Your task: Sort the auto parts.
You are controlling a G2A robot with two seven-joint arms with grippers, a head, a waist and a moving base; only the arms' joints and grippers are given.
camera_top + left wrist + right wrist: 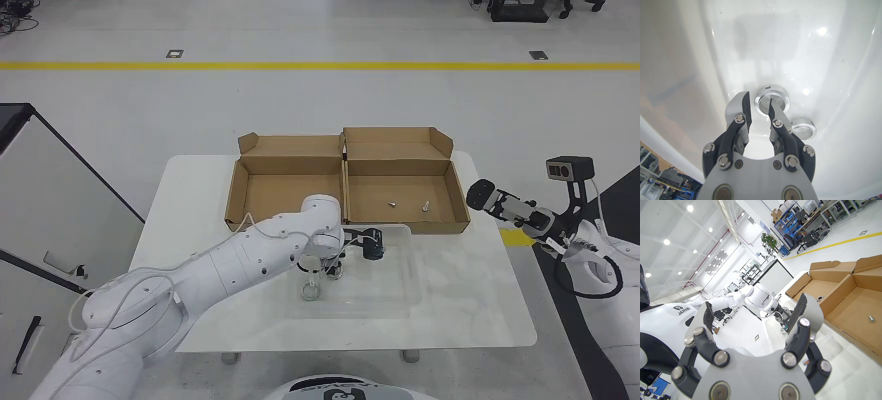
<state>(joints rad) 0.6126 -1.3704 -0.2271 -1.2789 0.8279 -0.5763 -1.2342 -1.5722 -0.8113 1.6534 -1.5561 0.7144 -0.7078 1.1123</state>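
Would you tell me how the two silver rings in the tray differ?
The straddled ring has one finger of the left gripper inside its bore; the other ring lies outside the fingers. The straddled ring shows nearly whole; the other ring is partly behind a finger. Both are silver, lying flat in the tray.

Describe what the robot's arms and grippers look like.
The left arm and right arm are smooth white rounded shells; a thin white cable loops along the left one. The left gripper and right gripper match: silver fingers with black ribbed pads, black linkages with silver pins, and a grey base plate.
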